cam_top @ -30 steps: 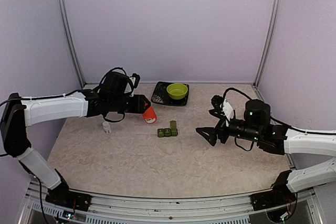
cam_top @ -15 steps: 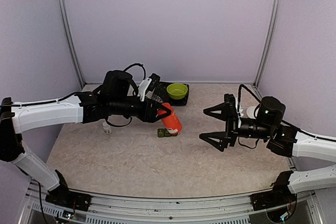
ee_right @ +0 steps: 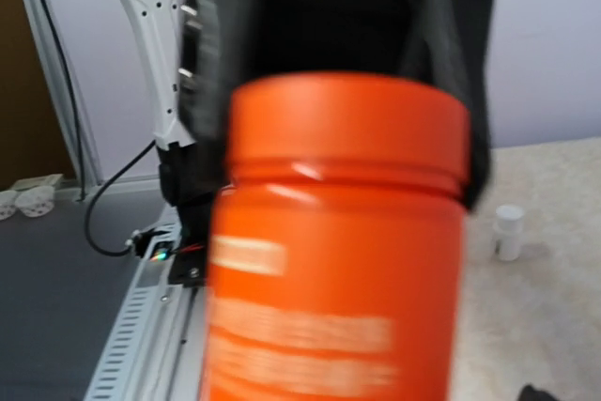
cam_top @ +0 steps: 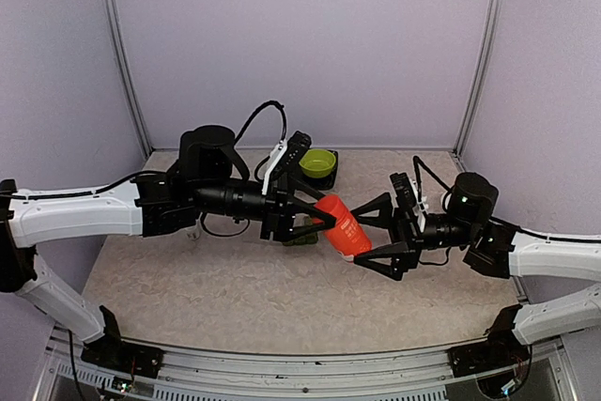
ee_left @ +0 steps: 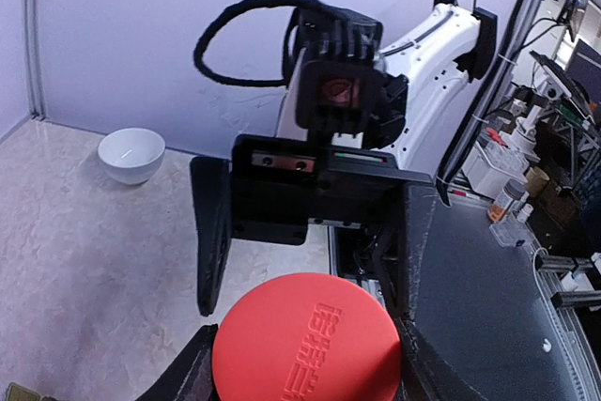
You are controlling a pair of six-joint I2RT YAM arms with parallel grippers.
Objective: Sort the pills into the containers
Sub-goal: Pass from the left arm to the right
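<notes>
The left claw (cam_top: 317, 223) is clenched on an orange bottle (cam_top: 344, 228), carrying it tilted above the desk (cam_top: 235, 298) with its free end pointing at the right claw (cam_top: 358, 239). The right claw is released, its two fingers (cam_top: 377, 265) spread wide, one above and one below that end of the bottle, so the bottle's tip lies in the gap between them; whether either finger touches it cannot be told. From the left wrist the bottle's round red end (ee_left: 305, 345), stamped with raised characters, fills the space ahead of the left claw, with the right claw (ee_left: 305, 251) directly facing it just beyond. From the right wrist the bottle (ee_right: 338, 241) is blurred and fills most of the view. The containers (cam_top: 300, 239), dark green, sit on the desk just under the left claw and are mostly hidden by it. Beyond the left claw, toward the back wall, a green bowl (cam_top: 318, 162) rests on a dark tray (cam_top: 285, 174). A white bowl (ee_left: 131, 154) stands on the desk well past the right claw's side, and a small white bottle (ee_right: 508, 232) stands behind the left claw.
</notes>
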